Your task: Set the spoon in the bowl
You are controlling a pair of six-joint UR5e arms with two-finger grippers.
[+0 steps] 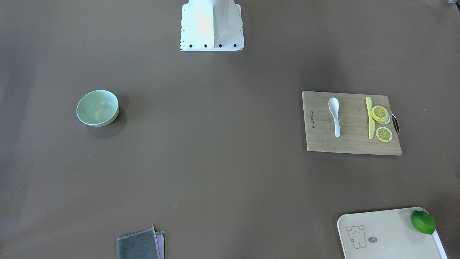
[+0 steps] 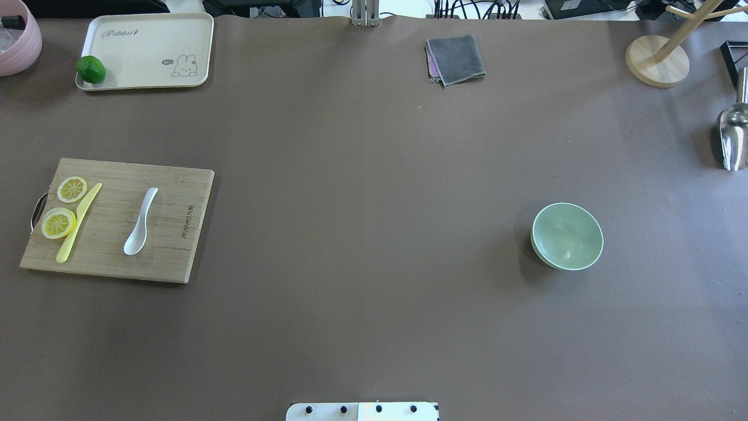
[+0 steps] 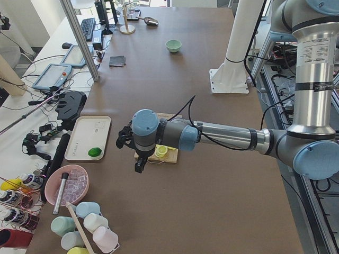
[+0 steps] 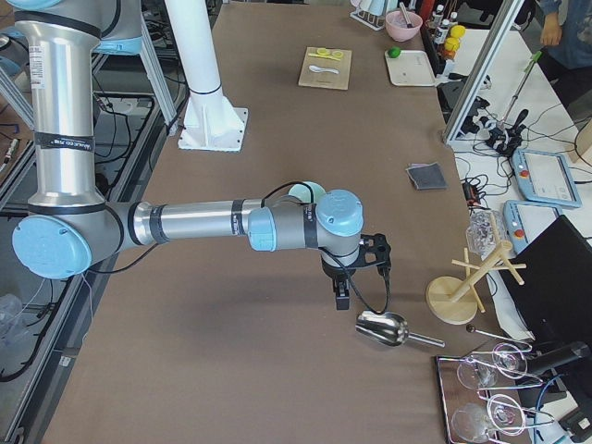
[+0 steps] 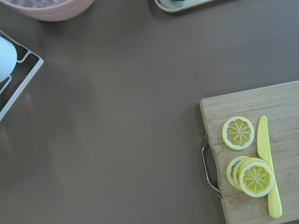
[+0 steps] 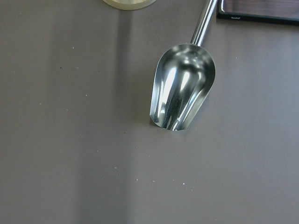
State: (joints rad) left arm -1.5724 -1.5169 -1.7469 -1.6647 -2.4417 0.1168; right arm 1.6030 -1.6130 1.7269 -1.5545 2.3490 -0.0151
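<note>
**Spoon (image 2: 143,219) not yet lifted**

Left gripper (image 3: 139,165) and right gripper (image 4: 341,294) hang over opposite table ends; their opening cannot be judged. Cutting board (image 2: 117,175) by the left edge carries the spoon; the empty bowl (image 2: 567,234) sits near the right edge.

We look over a long bench (image 2: 374,327) covered in a matte brown sheet that reaches every edge. The light is even and falls from above, so the shadows on the sheet are soft and faint. Along one long side of the bench stands a white desk (image 3: 37,55) carrying a dark keyboard (image 3: 87,25) and a teach pendant (image 3: 51,76). A slanted aluminium post (image 3: 79,37) rises at the bench's edge beside that desk. On the opposite side we make out a pale floor (image 4: 23,407) below bench level, and cables (image 3: 278,55) hanging among metal framing.
</note>
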